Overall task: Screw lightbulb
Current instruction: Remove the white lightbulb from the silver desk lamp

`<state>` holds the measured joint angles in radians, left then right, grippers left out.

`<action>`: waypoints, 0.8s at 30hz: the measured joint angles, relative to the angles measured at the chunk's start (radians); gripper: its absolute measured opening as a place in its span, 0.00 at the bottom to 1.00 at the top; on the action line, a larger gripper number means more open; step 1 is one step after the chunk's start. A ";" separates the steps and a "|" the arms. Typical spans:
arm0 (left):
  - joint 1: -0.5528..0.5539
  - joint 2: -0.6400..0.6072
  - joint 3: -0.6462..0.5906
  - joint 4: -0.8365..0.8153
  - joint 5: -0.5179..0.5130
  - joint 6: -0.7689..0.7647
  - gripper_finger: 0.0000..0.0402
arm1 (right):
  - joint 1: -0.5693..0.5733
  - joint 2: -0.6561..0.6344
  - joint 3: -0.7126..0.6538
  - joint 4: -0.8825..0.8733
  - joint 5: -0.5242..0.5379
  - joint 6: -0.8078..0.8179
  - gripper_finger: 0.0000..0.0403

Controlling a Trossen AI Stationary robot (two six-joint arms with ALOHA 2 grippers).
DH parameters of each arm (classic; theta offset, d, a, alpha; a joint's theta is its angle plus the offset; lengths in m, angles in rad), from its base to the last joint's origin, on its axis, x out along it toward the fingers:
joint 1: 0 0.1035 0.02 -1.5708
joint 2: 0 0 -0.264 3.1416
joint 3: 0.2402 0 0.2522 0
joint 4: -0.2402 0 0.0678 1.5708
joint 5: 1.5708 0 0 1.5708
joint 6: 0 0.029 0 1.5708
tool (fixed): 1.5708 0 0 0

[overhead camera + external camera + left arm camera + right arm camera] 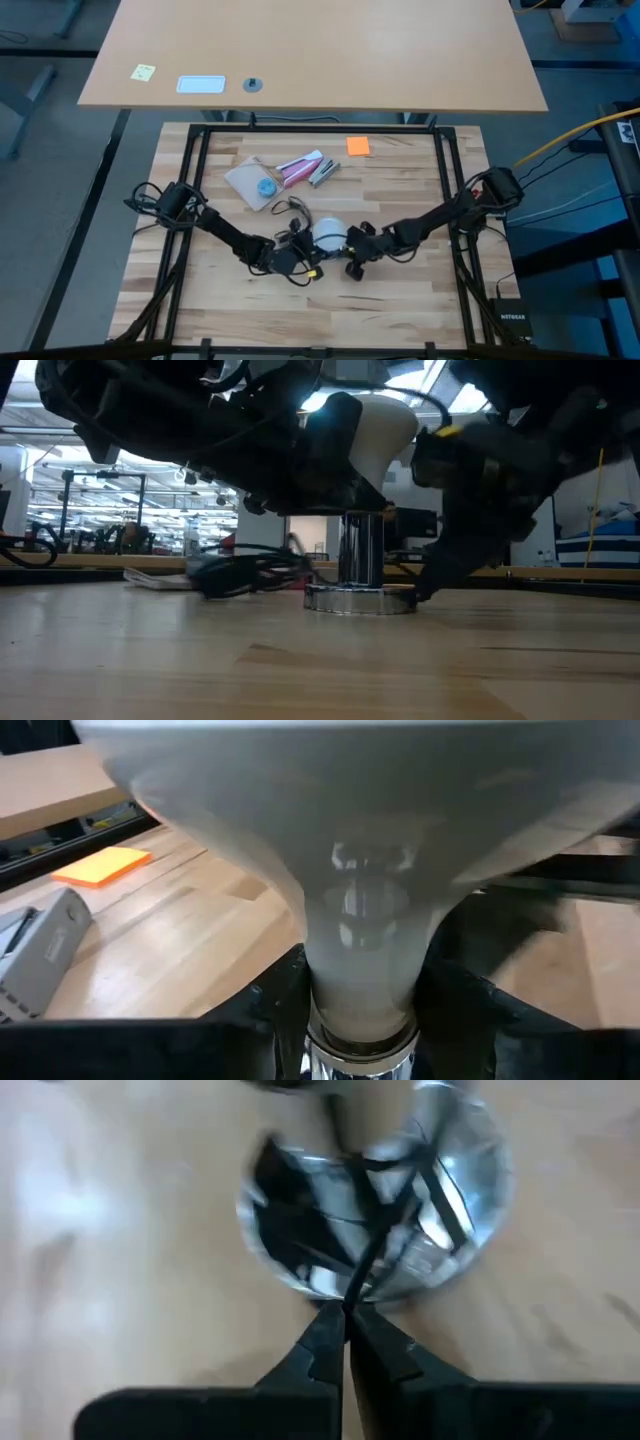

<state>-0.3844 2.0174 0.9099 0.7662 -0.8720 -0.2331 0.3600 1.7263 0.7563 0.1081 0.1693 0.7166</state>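
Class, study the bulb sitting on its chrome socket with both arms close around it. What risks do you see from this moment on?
1. The lightbulb sits in the upright socket, whose round base rests loose on the table; twisting may spin or tip it.
2. The right gripper is pinched on the thin black cord at the base; a pull could drag the socket.
3. The left gripper crowds the bulb's neck, so the arms may collide.
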 joint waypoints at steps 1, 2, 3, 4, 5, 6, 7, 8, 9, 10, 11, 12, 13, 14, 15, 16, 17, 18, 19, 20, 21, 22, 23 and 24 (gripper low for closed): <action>0.002 0.000 0.000 0.000 -0.001 0.000 0.35 | 0.014 0.003 0.001 0.022 0.014 0.017 0.03; 0.004 0.000 0.000 0.000 -0.003 0.000 0.35 | 0.028 0.009 0.002 0.046 0.031 0.035 0.03; 0.005 0.000 0.000 0.000 -0.003 0.000 0.35 | 0.040 0.015 0.002 0.074 0.047 0.045 0.03; 0.006 0.000 0.000 0.002 -0.003 0.000 0.35 | 0.051 0.022 0.002 0.103 0.064 0.058 0.03; 0.006 -0.001 0.000 0.002 -0.003 0.000 0.35 | 0.061 0.029 0.002 0.130 0.084 0.062 0.03; 0.007 -0.002 0.000 0.002 -0.004 -0.001 0.35 | 0.069 0.035 0.002 0.154 0.105 0.062 0.03; 0.007 -0.002 0.000 0.002 -0.006 -0.001 0.35 | 0.075 0.042 0.002 0.175 0.129 0.061 0.03; 0.007 -0.002 0.000 0.002 -0.009 -0.001 0.35 | 0.078 0.046 0.002 0.195 0.152 0.061 0.03; 0.008 -0.002 0.000 0.002 -0.012 -0.001 0.35 | 0.081 0.049 0.002 0.203 0.171 0.061 0.03; 0.008 -0.002 0.000 0.003 -0.013 -0.001 0.35 | 0.081 0.053 0.002 0.211 0.180 0.056 0.03; 0.008 -0.002 0.000 0.003 -0.014 0.000 0.35 | 0.080 0.056 0.003 0.219 0.182 0.038 0.04; 0.008 -0.002 0.000 0.004 -0.015 0.000 0.35 | 0.079 0.057 0.003 0.223 0.182 0.014 0.05; 0.008 -0.002 0.000 0.004 -0.016 0.000 0.35 | 0.079 0.057 0.003 0.225 0.182 -0.009 0.06; 0.008 -0.002 0.000 0.003 -0.016 0.002 0.35 | 0.079 0.058 0.003 0.233 0.183 -0.027 0.08; 0.008 -0.002 -0.001 -0.003 -0.018 0.008 0.35 | 0.080 0.058 0.005 0.243 0.183 -0.045 0.10; 0.008 -0.001 -0.002 -0.005 -0.022 0.009 0.35 | 0.080 0.058 0.008 0.257 0.183 -0.057 0.13; 0.009 -0.001 -0.001 -0.006 -0.018 0.010 0.35 | 0.081 0.057 0.010 0.265 0.184 -0.068 0.16; 0.009 -0.001 -0.001 -0.006 -0.019 0.009 0.35 | 0.081 0.057 0.011 0.267 0.187 -0.073 0.19; 0.009 -0.001 -0.001 -0.005 -0.019 0.009 0.35 | 0.081 0.057 0.010 0.261 0.188 -0.078 0.23; 0.009 -0.001 -0.001 -0.005 -0.018 0.009 0.35 | 0.081 0.057 0.008 0.255 0.188 -0.088 0.26; 0.009 -0.001 -0.001 -0.005 -0.017 0.009 0.35 | 0.081 0.057 0.008 0.254 0.189 -0.098 0.30; 0.009 -0.001 -0.001 -0.005 -0.016 0.009 0.35 | 0.080 0.057 0.008 0.257 0.192 -0.109 0.33; 0.008 -0.001 -0.001 -0.005 -0.016 0.009 0.35 | 0.080 0.057 0.008 0.257 0.194 -0.120 0.37; 0.008 -0.001 -0.001 -0.004 -0.014 0.009 0.35 | 0.080 0.057 0.008 0.255 0.194 -0.126 0.39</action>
<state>-0.3759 2.0163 0.9085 0.7625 -0.8859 -0.2246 0.4396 1.7828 0.7647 0.3629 0.3630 0.5907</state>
